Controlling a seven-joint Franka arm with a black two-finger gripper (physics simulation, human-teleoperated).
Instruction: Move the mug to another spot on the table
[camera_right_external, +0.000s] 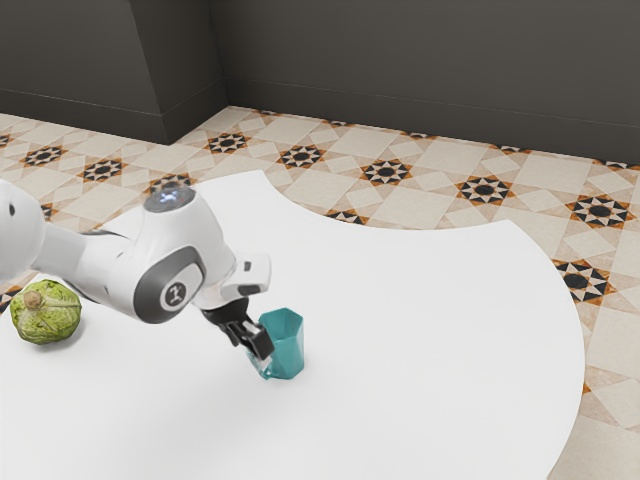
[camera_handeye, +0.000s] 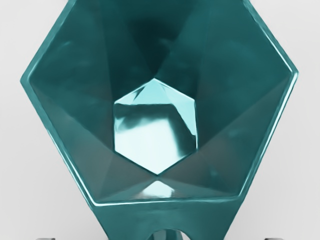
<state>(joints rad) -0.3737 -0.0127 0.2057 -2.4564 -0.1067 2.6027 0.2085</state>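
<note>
One teal mug (camera_right_external: 288, 340) upright on white table (camera_right_external: 450, 330), black gripper (camera_right_external: 254, 345) at its nine o'clock, jaws wide apart.

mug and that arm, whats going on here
A Franka arm has brought its gripper down against the teal mug, on the side facing the exterior view's left. The mug stands upright on the white table, and the wrist view looks down into its empty inside. Whether the gripper has hold of it is unclear. A green cabbage-like thing sits at the exterior view's left.
</note>
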